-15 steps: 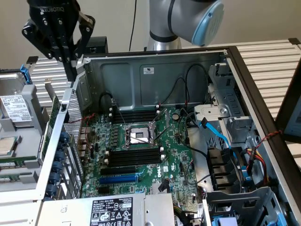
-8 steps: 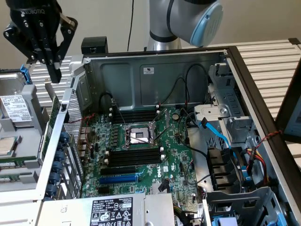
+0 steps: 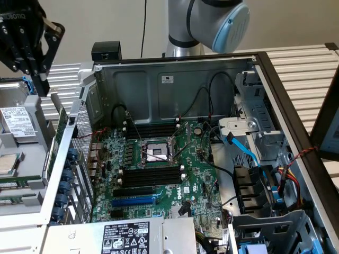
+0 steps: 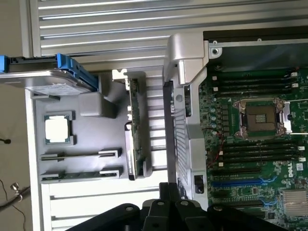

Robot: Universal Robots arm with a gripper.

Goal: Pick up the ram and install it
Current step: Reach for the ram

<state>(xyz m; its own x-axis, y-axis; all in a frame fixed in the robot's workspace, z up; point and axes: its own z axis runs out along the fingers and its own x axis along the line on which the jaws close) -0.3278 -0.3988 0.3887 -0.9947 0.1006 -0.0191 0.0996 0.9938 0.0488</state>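
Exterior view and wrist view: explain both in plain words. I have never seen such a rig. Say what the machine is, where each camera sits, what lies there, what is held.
The machine is a robot arm, grey with a blue cap, behind an open computer case. The exterior view comes from a camera off the arm and looks into the case at the green motherboard. The wrist view comes from a camera on the arm's wrist, looking down past its black hand, which is shut with nothing in it. Beside the case lies a grey tray of parts: a processor chip, a drive with blue rails and the ram, a green stick on edge.
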